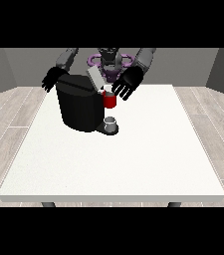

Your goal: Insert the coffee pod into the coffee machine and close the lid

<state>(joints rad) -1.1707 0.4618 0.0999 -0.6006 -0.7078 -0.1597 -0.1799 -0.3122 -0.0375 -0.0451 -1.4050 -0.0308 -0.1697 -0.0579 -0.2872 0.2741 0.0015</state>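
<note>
You have just the front view to go on. The robot stands at the far side of the white table, and its arms reach toward you.

Look at the black coffee machine first. It sits on the far half of the table, a bit to the view's left. Its grey lid is tipped up, so the top is open. The red part sticks out on the side of the machine at the view's right, and a small grey cup sits under it on the machine's base.

Something small and pale, likely the coffee pod, shows right on top of the red part. It is too small for you to tell if it is all the way in.

Now the hand at the view's right. Its fingers are spread and hang down, and it holds nothing. The pod lies just beside it, toward the view's left and a little lower. The lid slants up toward the view's left and ends close by, just past the pod.

The hand at the view's left is behind the machine's far corner. Its fingers look spread too, holding nothing. It is well apart from the pod.

So the hand at the view's right is nearer to both pod and lid. I think the lid is the part left to do, and that hand would need to push it down.
</note>
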